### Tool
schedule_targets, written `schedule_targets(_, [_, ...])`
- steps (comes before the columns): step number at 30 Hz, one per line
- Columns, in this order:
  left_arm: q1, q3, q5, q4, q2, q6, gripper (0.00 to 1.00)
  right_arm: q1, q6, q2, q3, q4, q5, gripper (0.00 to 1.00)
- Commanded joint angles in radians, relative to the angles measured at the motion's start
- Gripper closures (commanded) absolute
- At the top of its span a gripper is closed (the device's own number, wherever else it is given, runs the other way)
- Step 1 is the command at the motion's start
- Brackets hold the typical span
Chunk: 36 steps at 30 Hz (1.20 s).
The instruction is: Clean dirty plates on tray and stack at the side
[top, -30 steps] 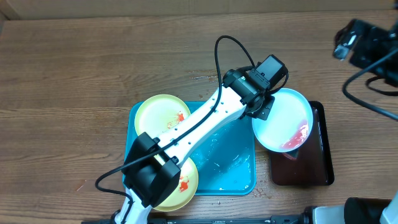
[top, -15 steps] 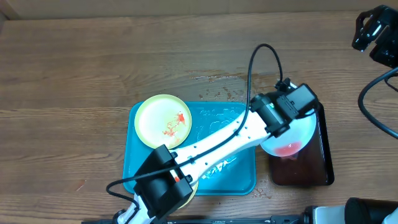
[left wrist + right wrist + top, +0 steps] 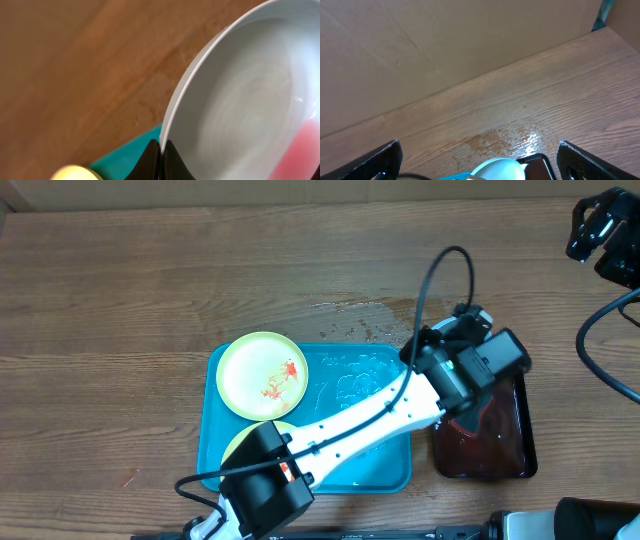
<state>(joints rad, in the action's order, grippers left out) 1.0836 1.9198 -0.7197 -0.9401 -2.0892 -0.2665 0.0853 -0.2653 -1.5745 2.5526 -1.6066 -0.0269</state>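
The left tool (image 3: 161, 159) pinches the rim of the white plate (image 3: 240, 100), sauce (image 3: 305, 145) in it, above the dark tray (image 3: 505, 445) beside the blue tray (image 3: 385, 470); right tool (image 3: 479, 150) gapes empty; two yellow plates (image 3: 250, 370) lie along the blue tray's left side; nothing stacked yet.

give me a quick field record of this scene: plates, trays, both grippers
left gripper: shut on the rim of the blue-white plate, over the dark tray
blue-white plate: red sauce on one side
right gripper: open, holding nothing, off to the side
yellow plate: on the turquoise tray, red smears
second yellow plate: same tray, partly hidden by the left arm
table: wet patch just beyond the turquoise tray
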Motion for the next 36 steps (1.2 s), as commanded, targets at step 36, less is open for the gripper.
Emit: schedule_targets(36, [0.09,0.034,-0.475,0.312,-0.026,0.47,0.96,0.006,-0.019,0.015,0.022,-0.004,-0.066,0.0])
